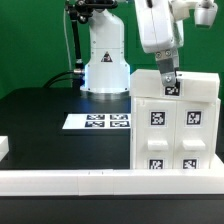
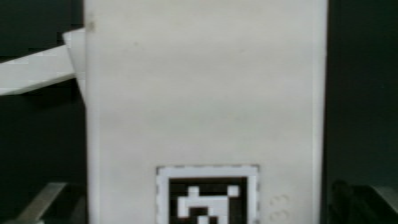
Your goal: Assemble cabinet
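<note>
The cabinet (image 1: 175, 125) is a large white box at the exterior view's right, with two tagged doors on its front. My gripper (image 1: 168, 78) comes down from above onto its top. There it is shut on a white tagged panel (image 1: 171, 89) that lies at the cabinet's top. In the wrist view this long white panel (image 2: 205, 100) fills the space between my dark fingers (image 2: 45, 203), with its tag (image 2: 210, 197) close to the jaws. I cannot tell whether the panel is seated or loose.
The marker board (image 1: 108, 121) lies flat on the black table, to the left of the cabinet in the exterior view. A long low white rail (image 1: 70, 181) runs along the front edge. The arm's white base (image 1: 105, 62) stands at the back. A white bit (image 1: 3, 148) shows at the left edge.
</note>
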{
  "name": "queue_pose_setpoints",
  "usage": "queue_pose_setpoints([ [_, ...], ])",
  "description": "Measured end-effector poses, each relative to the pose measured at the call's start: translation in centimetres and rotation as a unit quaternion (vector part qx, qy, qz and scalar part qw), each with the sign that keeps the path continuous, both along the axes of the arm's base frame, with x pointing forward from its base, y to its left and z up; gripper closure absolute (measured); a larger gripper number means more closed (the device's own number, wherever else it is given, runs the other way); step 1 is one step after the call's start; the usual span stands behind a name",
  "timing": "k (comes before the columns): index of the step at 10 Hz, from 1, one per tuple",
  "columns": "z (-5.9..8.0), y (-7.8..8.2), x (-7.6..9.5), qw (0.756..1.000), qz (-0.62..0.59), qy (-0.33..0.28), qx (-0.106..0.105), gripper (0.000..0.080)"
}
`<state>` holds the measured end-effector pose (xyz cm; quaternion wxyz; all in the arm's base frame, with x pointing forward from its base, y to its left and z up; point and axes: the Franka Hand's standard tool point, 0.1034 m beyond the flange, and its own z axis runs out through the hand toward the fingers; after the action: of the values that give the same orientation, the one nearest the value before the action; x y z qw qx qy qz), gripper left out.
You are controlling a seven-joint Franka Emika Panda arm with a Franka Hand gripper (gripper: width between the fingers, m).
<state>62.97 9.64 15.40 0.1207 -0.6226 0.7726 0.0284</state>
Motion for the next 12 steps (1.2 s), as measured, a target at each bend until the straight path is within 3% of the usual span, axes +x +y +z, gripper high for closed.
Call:
queue_pose_setpoints([
  [1, 0.1, 0.1, -0.2, 1.000, 0.022, 0.003, -0.001, 0.0157],
  [4, 2.7, 1.4, -0.4, 0.987, 0.161, 0.019, 0.008, 0.0150],
  [9, 2.4, 1.5, -0.3, 0.945, 0.328, -0.014, -0.007, 0.0150],
  [11, 2.7, 1.8, -0.5, 0.882, 0.470, -0.025, -0.025, 0.0150],
  [12, 2.8, 2.4, -0.4, 0.827, 0.560, -0.041, -0.040, 0.0150],
])
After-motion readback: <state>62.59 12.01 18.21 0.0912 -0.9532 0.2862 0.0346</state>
